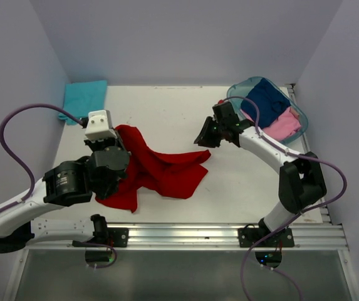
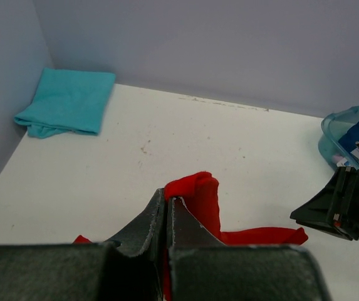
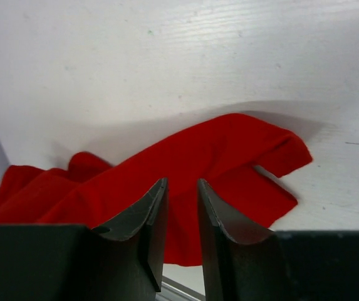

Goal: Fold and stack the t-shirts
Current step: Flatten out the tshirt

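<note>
A crumpled bright red t-shirt (image 1: pixel 163 169) lies in the middle of the table. My left gripper (image 2: pixel 168 199) is shut on a raised fold of the red t-shirt (image 2: pixel 195 188) at its left end. My right gripper (image 3: pixel 181 183) hangs over the shirt's right part (image 3: pixel 217 150), jaws a little apart and holding nothing. In the top view it (image 1: pixel 202 139) is just above the shirt's right corner. A folded turquoise t-shirt (image 1: pixel 83 99) lies in the far left corner, also seen in the left wrist view (image 2: pixel 66 100). Navy (image 1: pixel 268 100) and pink (image 1: pixel 282 125) t-shirts lie in the basket.
The teal plastic oval basket (image 1: pixel 239 93) stands at the far right corner; its rim shows in the left wrist view (image 2: pixel 336 122). Walls close in the table on the left, back and right. A metal rail (image 1: pixel 185 235) runs along the near edge.
</note>
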